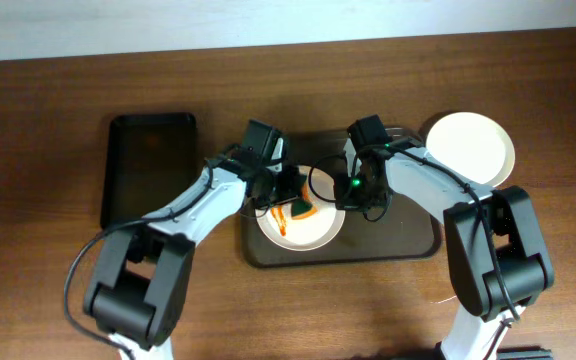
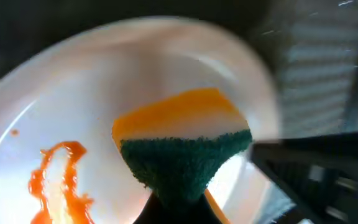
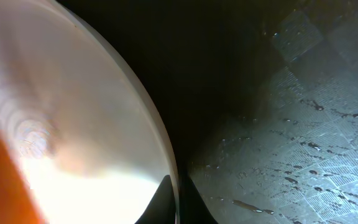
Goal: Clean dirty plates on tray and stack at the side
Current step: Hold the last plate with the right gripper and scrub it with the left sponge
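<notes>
1. Far left: a narrow black tray point(image 1: 150, 165) lay on the wooden table point(image 1: 28, 130), its near right corner beneath the left arm.
2. The left gripper point(image 1: 286, 198) hung over the left half of the large dark tray point(image 1: 408, 245), its jaws clamped on a sponge point(image 2: 185, 146) with an orange-yellow body and a dark green scouring face. The green edge pointed toward the wrist camera.
3. At centre, the smeared plate point(image 1: 303, 230) sat inside the tray, toward its left end. In the left wrist view an orange-red sauce smear point(image 2: 61, 180) ran across the white surface to the left of the sponge. Whether the sponge actually pressed on the plate could not be told.
4. The right gripper point(image 3: 178, 200) reached in from the other side, its jaws closed on that plate's rim — one finger on the inner face, the other on the outer. Beside the rim, the tray's textured floor was beaded with water droplets.
5. Far right, a plain plate point(image 1: 471, 148) rested on the table just beyond the tray's far right corner, with no sauce visible on it. Whether others lay beneath it could not be told.
</notes>
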Motion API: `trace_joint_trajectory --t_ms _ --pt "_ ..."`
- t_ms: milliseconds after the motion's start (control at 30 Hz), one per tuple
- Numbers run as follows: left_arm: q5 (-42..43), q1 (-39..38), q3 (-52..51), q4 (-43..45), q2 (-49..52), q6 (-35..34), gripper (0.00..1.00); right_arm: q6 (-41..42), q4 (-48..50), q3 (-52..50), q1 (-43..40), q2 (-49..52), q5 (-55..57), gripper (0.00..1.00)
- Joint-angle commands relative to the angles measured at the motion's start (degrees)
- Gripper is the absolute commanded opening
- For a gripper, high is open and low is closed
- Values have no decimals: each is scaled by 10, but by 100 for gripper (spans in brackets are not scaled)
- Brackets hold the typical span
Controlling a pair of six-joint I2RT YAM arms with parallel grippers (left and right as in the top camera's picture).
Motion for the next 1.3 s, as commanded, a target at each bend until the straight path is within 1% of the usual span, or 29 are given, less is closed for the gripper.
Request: trace_joint_trajectory --t_ms 0,67,100,167,300,400,433,467,567,633,700,767,800,867,933,967,1033,1100,1167,1267 --pt "4 -3 0 -8 47 -9 0 5 3 -12 5 10 22 4" --pt "-4 -7 0 -11 57 -6 0 5 3 -12 5 10 22 4" --pt "-38 -12 0 -28 59 -7 0 5 3 -12 5 10 22 4" --pt "-144 -15 0 -81 59 -7 0 5 3 -12 5 10 22 4" --pt "-266 -14 4 -150 59 -7 0 5 3 -11 5 10 22 4" --pt "-349 -14 49 -214 57 -7 0 5 3 -11 5 10 22 4" --pt "-385 -14 86 -254 56 -7 0 5 3 -11 5 10 22 4" --pt "-400 -14 106 -274 55 -7 0 5 3 -11 5 10 22 4" --pt "-402 -14 170 -306 55 -6 0 5 3 -11 5 10 22 4" --pt "-361 -14 189 -299 55 -3 0 5 3 -11 5 10 22 4" --pt "-297 -14 188 -278 56 21 0 5 5 -11 5 10 22 4" --pt "-183 -14 176 -232 59 34 0 5 7 -11 5 10 21 4" --pt "-153 -14 171 -215 63 33 0 5 7 -11 5 10 21 4" --pt "-145 -14 165 -205 78 33 0 5 7 -11 5 10 21 4" --pt "-111 -14 164 -198 107 33 0 5 7 -11 5 10 21 4" --pt "-107 -14 164 -197 116 33 0 5 7 -11 5 10 21 4" --pt "-126 -14 164 -199 141 33 0 5 7 -11 5 10 21 4" --pt "-185 -14 164 -212 147 33 0 5 7 -11 5 10 22 4" --pt "-278 -14 164 -247 146 33 0 5 7 -11 5 10 22 4" --pt "-396 -14 166 -310 146 33 0 5 7 -11 5 10 22 4"
